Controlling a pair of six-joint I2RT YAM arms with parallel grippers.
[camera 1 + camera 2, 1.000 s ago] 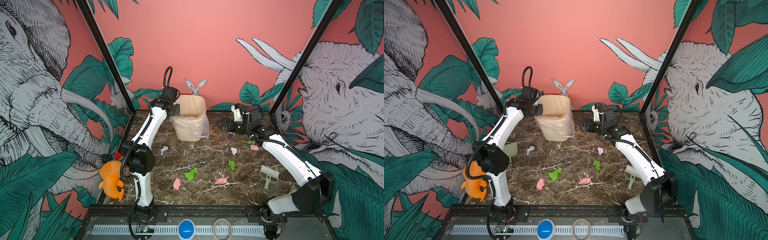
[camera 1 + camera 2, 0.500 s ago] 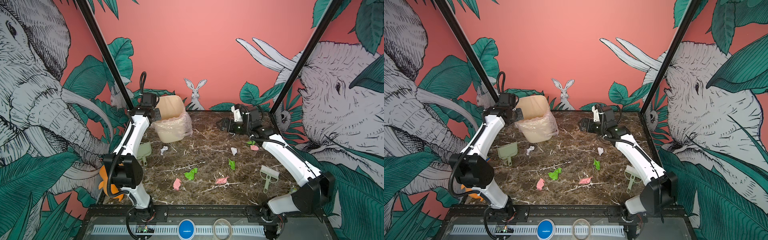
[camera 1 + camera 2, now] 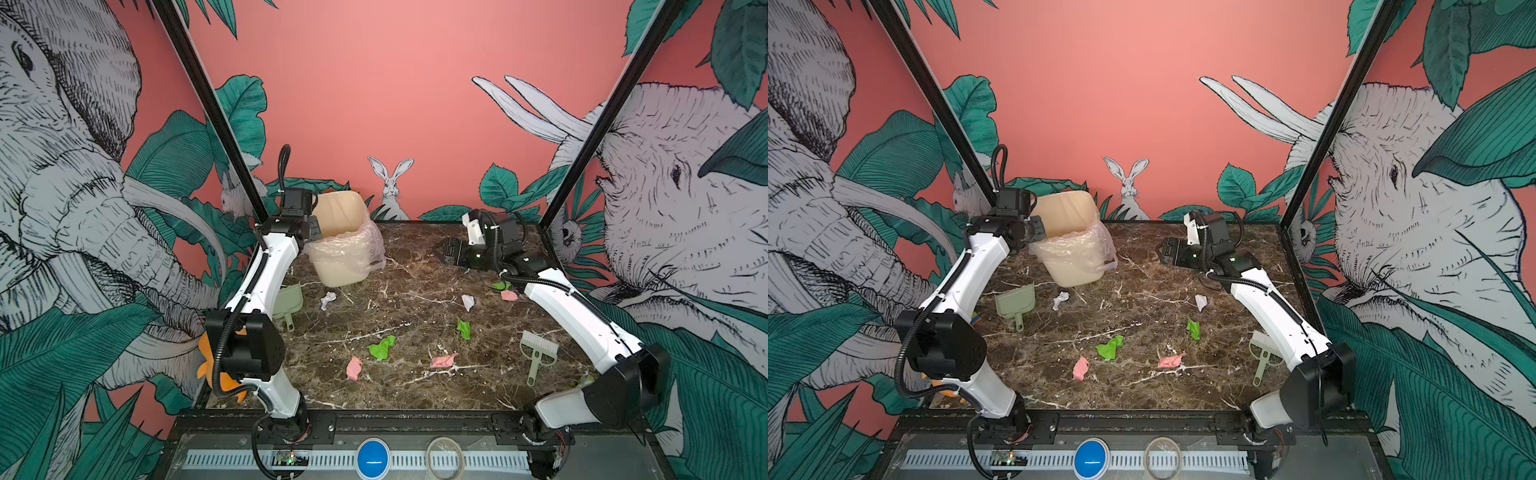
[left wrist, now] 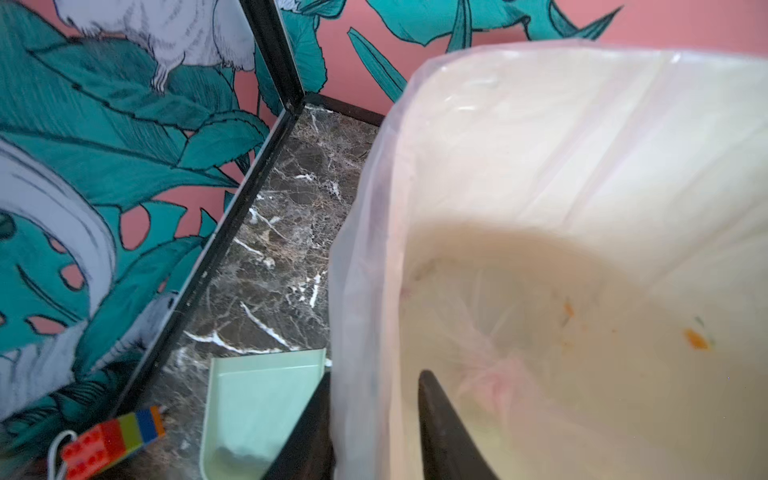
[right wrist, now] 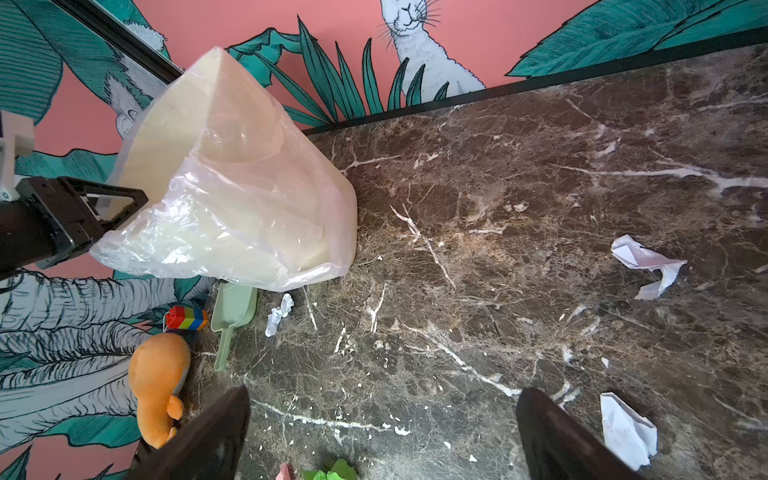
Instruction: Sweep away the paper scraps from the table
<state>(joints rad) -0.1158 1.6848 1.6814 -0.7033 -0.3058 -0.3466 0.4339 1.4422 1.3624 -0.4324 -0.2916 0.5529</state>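
Straddling the rim of the bin (image 3: 338,266), our left gripper (image 4: 374,376) was clamped or loose, we couldn't tell; our right gripper (image 3: 442,254) gaped empty, paper scraps (image 3: 463,328) toward six o'clock, brush (image 3: 538,347) toward five.

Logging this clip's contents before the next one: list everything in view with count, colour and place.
table: one, dark brown marble, black-framed
paper scraps: nine counted across views; three each green, pink, white; scattered on it
bin: one, cream, tilted, far left corner; clear liner over its rim
dustpan: one, pale green, left, near the bin
brush: one, pale green, right side
plush toy: one, orange, left edge
toy block: one, multicoloured, beside the dustpan
ring: one, clear, front ledge
button: one, blue, front ledge
left gripper: black fingers either side of the bin's rim
right gripper: black, open, empty, over the far table
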